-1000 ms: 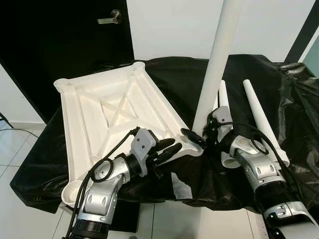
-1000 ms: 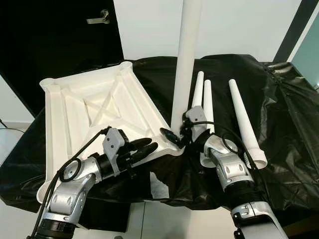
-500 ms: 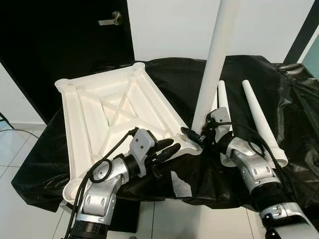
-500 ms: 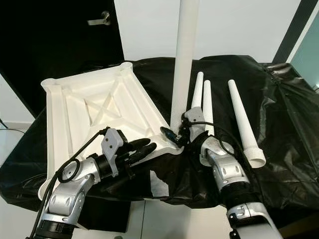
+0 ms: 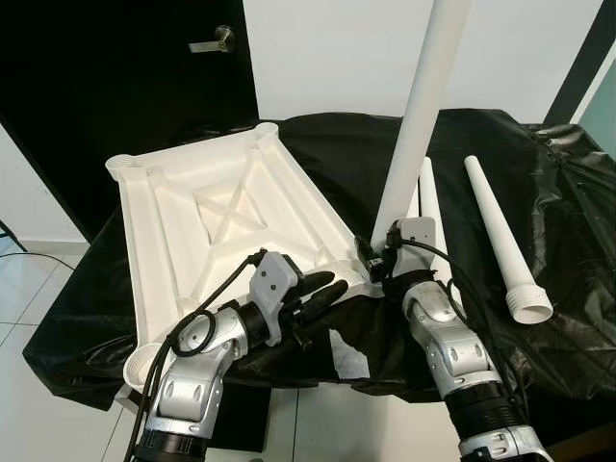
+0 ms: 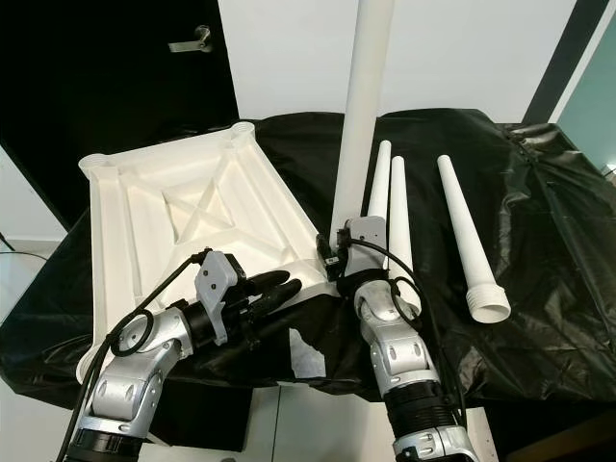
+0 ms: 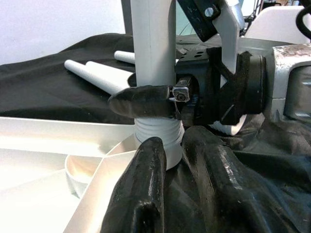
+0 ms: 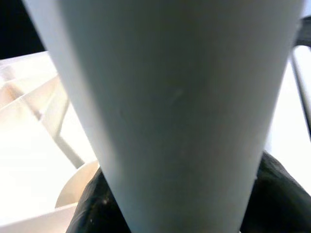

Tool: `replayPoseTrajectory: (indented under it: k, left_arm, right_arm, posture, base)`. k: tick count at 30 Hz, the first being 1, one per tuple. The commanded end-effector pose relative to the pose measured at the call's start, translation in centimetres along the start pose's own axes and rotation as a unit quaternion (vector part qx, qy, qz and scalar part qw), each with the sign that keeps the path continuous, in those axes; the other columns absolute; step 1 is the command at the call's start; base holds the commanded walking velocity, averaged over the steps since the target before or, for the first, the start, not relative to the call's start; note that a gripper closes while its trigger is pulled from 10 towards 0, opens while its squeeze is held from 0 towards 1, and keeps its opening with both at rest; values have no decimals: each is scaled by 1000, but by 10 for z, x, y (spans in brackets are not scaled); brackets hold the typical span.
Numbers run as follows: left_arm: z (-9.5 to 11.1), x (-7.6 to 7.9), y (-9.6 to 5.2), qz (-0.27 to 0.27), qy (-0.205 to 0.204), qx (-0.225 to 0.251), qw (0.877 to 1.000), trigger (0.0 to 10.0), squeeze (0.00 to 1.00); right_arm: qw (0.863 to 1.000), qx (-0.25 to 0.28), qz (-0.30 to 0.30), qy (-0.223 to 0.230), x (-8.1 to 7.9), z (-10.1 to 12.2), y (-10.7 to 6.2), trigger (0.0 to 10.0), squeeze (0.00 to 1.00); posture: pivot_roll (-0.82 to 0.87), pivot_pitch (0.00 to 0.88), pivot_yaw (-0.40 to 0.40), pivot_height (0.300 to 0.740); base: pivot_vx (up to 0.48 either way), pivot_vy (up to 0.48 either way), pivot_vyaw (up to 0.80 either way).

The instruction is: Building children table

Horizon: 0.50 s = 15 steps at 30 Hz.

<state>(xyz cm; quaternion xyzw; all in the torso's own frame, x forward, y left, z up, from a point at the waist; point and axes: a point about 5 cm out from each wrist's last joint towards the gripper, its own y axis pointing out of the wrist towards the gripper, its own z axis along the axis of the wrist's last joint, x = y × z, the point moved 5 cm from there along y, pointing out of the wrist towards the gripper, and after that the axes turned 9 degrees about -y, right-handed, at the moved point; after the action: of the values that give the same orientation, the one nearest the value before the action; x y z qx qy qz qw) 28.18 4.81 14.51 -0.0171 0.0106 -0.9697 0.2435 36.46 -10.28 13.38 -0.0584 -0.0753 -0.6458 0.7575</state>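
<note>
Upright leg [image 5: 416, 125] in tabletop [image 5: 164, 231] corner

A home room is showing: a dark door [image 5: 125, 58] with a lever handle [image 5: 214, 39], white walls [image 5: 327, 53] beside it, tiled floor [image 5: 19, 289] below.

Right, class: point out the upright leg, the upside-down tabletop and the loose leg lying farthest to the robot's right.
Upright leg [image 6: 358, 125], right eye view, middle of its shaft.
Upside-down tabletop [image 6: 192, 207], right eye view, crossed ribs at its centre.
Loose leg [image 6: 464, 236], right eye view, midway along its length.
</note>
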Motion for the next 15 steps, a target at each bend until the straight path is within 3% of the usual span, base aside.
replayPoseTrajectory:
  k: [1, 5, 15]
  left_arm:
    - [0, -11, -1, 59, 2, 0, 998, 10000, 0]
    - [-1, -9, -1, 57, 0, 0, 998, 10000, 0]
    - [0, -11, 0, 55, 4, -2, 998, 10000, 0]
  right_arm:
    - [998, -49, -47, 0, 8, -23, -8, 10000, 0]
    - [997, -52, -56, 27, -7, -21, -12, 10000, 0]
    - [997, -43, -64, 26, -6, -14, -12, 10000, 0]
  posture:
    - [-5, 0, 2, 740]
    - [-9, 0, 6, 740]
    - [-8, 0, 5, 740]
  base:
    - [0, 0, 0]
    - [0, 0, 0]
    - [0, 0, 0]
